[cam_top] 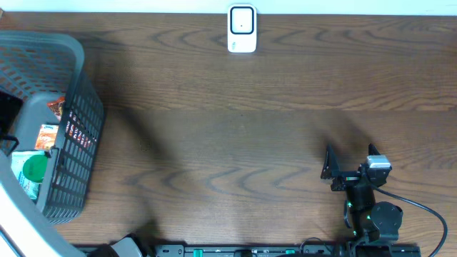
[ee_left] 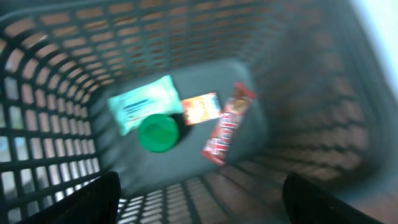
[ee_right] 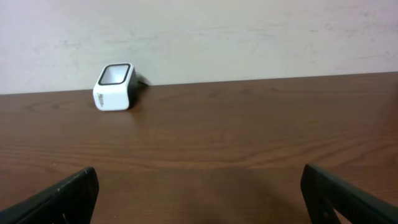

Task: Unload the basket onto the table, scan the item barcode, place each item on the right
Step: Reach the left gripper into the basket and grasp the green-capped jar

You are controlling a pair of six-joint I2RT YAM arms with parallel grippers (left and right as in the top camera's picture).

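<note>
A grey plastic lattice basket [cam_top: 75, 86] is set at the left end of the brown wooden table [cam_top: 235, 143]. On its floor are seen a mint-green wipes packet [ee_left: 144, 102], a round green lid [ee_left: 158, 133], a small orange packet [ee_left: 201, 109] and a red snack bar wrapper [ee_left: 227, 124]. The left gripper [ee_left: 199, 202] is held above them, spread wide and empty. The right gripper [cam_top: 350, 163], also spread and empty, is parked near right. A white boxy barcode scanner [cam_top: 242, 28] is placed at the far edge.
</note>
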